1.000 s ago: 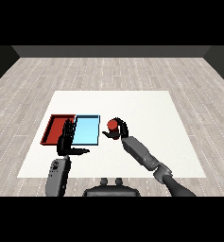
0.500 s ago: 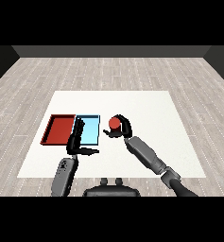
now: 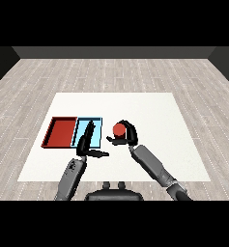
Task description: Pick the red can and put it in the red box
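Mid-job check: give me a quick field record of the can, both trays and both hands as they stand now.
can: red can, right of the blue tray, on neither tray
right hand: right hand curled round the can
left hand: left hand with fingers straight, over the blue tray's front edge, holding nothing
red tray: red tray, leftmost, nothing in it
blue tray: blue tray, between red tray and can
table: table, white
task state: can not yet in red tray
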Motion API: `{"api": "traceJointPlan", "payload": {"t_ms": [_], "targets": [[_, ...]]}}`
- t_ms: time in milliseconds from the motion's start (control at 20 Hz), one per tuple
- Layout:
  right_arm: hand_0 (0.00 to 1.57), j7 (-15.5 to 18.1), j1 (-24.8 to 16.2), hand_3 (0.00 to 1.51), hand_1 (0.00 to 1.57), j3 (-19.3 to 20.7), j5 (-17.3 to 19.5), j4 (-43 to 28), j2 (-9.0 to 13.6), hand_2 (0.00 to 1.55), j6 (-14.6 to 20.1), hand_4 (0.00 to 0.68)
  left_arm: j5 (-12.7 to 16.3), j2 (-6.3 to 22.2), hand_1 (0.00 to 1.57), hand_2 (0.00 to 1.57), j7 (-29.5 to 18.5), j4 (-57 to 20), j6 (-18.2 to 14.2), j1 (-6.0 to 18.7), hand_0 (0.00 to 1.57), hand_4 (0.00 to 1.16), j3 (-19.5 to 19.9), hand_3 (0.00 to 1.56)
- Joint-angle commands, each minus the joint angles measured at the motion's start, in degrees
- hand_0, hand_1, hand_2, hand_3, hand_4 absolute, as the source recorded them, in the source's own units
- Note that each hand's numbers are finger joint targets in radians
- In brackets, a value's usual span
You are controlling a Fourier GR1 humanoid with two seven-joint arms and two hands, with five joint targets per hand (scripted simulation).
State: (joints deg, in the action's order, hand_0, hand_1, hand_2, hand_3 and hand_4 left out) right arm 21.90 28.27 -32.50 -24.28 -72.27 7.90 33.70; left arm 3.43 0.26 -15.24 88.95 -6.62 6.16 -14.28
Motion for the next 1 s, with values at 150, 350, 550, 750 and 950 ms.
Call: {"api": "traceJointPlan", "payload": {"t_ms": [150, 350, 550, 750, 950], "targets": [[1.45, -2.4, -1.7, 1.40, 1.45, 5.4, 4.9, -1.2, -2.5, 1.45, -4.0, 0.661, 2.1, -0.3, 0.00, 0.00, 2.4, -2.6, -4.7, 3.1, 0.00, 0.00, -6.1, 0.00], [1.46, -0.9, -0.8, 1.39, 1.46, 7.0, 7.2, 1.7, -6.9, 1.44, -5.8, 0.639, 3.9, -0.3, 0.00, 0.00, -1.9, -9.9, -4.8, 4.6, 0.00, 0.00, -6.8, 0.00], [1.46, -5.6, -3.7, 1.38, 1.46, 5.8, 10.5, -3.8, -7.0, 1.45, -4.4, 0.633, 7.1, -0.2, 0.00, 0.00, -2.5, -14.0, -7.0, 8.4, 0.00, 0.00, -9.2, 0.00], [1.44, -3.7, 1.2, 1.39, 1.44, 7.7, 9.0, 0.5, -7.9, 1.44, -6.2, 0.631, 9.0, -0.3, 0.00, 0.00, -4.4, -17.2, -4.7, 8.8, 0.00, 0.00, -7.1, 0.00], [1.45, -0.6, -4.6, 1.38, 1.45, 2.4, 9.3, -1.3, -7.9, 1.43, -2.8, 0.641, 10.6, -0.2, 0.00, 0.00, -3.5, -18.9, -8.8, 10.5, 0.00, 0.00, -11.1, 0.00]]}}
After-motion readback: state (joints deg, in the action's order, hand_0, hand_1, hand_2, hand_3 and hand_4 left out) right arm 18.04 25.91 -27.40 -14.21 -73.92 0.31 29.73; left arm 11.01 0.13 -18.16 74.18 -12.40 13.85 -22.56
